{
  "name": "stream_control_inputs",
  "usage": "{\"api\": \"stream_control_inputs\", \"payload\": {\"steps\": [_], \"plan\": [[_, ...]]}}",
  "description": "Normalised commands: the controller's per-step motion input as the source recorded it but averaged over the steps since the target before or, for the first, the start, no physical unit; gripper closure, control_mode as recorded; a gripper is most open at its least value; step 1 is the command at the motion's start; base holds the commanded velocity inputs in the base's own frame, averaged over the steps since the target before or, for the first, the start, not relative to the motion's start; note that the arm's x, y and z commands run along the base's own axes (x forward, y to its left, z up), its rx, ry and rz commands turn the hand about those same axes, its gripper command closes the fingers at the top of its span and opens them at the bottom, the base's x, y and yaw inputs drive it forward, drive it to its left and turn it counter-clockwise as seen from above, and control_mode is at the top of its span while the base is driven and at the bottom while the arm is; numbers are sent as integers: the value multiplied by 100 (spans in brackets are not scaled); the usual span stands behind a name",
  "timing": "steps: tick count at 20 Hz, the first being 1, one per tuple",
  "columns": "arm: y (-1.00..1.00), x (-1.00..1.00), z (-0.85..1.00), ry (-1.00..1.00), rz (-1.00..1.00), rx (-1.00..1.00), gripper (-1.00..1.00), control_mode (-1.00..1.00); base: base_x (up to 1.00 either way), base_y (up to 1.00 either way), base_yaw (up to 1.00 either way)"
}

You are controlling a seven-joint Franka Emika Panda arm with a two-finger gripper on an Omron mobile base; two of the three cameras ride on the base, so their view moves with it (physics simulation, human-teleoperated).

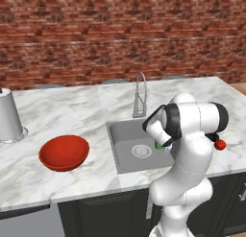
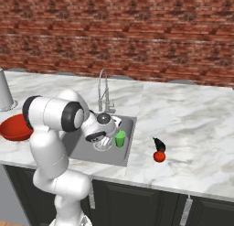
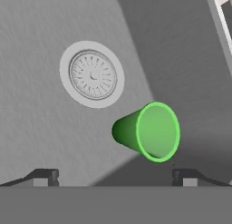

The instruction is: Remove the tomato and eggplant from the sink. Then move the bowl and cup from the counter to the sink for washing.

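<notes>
Gripper [image 3: 115,175]: fingers wide apart, nothing between them; the two dark tips sit at the lower left and lower right of the hand view. Above them, slightly right of centre, stands the green cup [image 3: 149,132], upright on the grey floor of the sink [image 3: 41,128], its open mouth facing the camera. It is clear of both fingertips. The round drain [image 3: 93,75] lies at the upper left of that view, apart from the cup.

In the right base view the cup [image 2: 120,138] is at frame centre, inside the sink [image 2: 80,147] near its right wall, just beside the hand. The faucet [image 2: 104,90] rises behind the basin.

The tomato [image 2: 159,156] rests on the counter [image 2: 192,124] right of centre, outside the sink, with the eggplant [image 2: 159,145] just above it in the frame (whether the two touch cannot be told).

The bowl [image 1: 64,152] sits on the counter at the left of the left base view, well apart from the sink. A paper towel roll [image 1: 9,116] stands at the far left edge.
</notes>
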Motion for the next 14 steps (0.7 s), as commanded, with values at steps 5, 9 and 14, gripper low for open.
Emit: {"api": "stream_control_inputs", "payload": {"steps": [5, 9, 14], "plan": [[2, -20, 35, 2, -1, 0, -100, -100, 0, 0, 0], [4, -15, 42, 6, 0, 0, -100, -100, 0, 0, 0], [0, -7, 49, 11, -1, 0, -100, -100, 0, 0, 0]]}}
